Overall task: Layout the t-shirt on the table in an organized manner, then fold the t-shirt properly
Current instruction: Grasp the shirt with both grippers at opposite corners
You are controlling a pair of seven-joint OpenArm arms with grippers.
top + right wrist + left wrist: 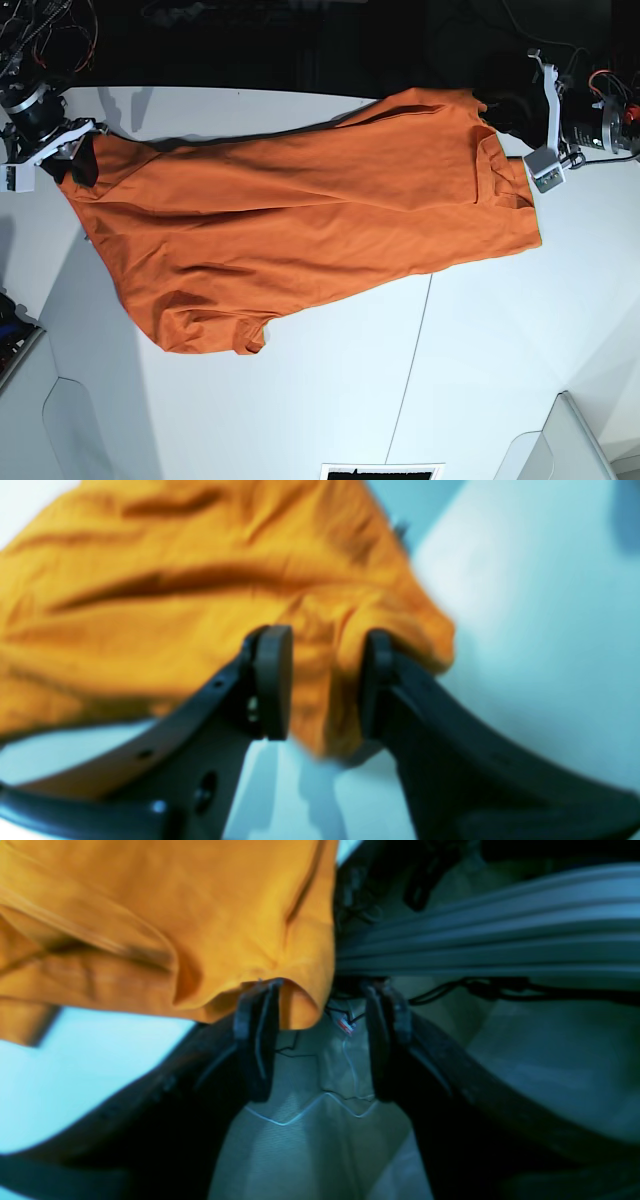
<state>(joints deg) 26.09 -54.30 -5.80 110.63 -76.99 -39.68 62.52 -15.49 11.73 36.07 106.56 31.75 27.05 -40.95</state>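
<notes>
The orange t-shirt (300,220) lies stretched across the white table (480,350), wrinkled, with one end by each gripper. In the base view my left gripper (545,165) is at the right end of the shirt and my right gripper (75,160) at the left end. In the left wrist view the left gripper (320,1040) is open, and a corner of the t-shirt (150,915) droops between its fingers. In the right wrist view the right gripper (325,680) is open too, with a loose fold of the t-shirt (175,605) between its fingers.
A thin dark seam (410,370) runs down the table's near half. Grey bins sit at the near left corner (60,420) and the near right corner (570,440). Cables and dark equipment (40,30) line the back edge.
</notes>
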